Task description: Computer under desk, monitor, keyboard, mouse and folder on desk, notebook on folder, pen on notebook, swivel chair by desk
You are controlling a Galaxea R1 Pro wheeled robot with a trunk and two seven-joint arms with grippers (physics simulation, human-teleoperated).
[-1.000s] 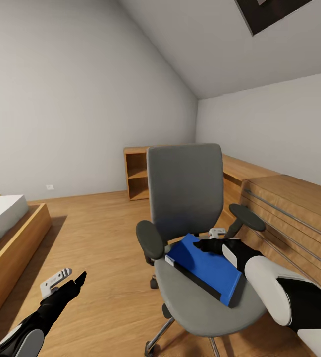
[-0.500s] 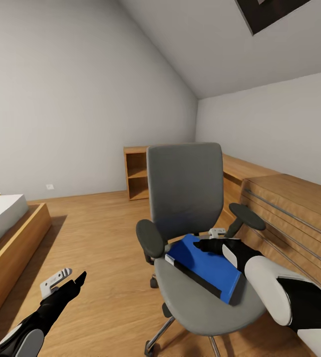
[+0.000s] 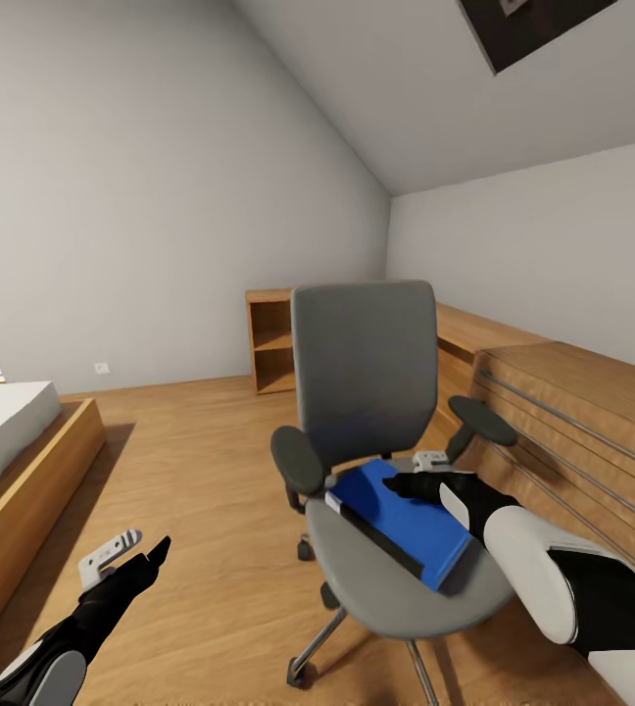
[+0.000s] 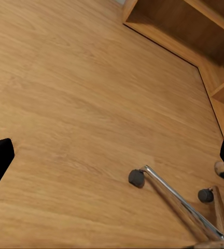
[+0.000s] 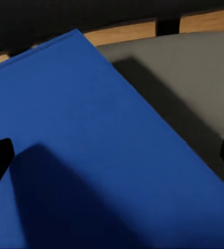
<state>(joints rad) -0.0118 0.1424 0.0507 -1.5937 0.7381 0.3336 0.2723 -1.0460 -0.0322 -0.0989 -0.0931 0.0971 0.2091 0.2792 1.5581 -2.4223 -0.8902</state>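
The blue folder (image 3: 401,520) lies on the swivel chair (image 3: 366,392) seat; the right gripper (image 3: 408,478) hovers just above its far edge, jaws spread wide, holding nothing; best to lower squarely and pinch one edge without nudging the chair; the left gripper (image 3: 131,552) hangs open, empty; no writing is legible.

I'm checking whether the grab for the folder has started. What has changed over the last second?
Hardly anything. The whole head view shifts slightly, so the camera moved a touch. The right gripper still hovers open over the blue folder, which still lies on the swivel chair seat, not gripped or lifted. The left gripper stays open, low over the floor.
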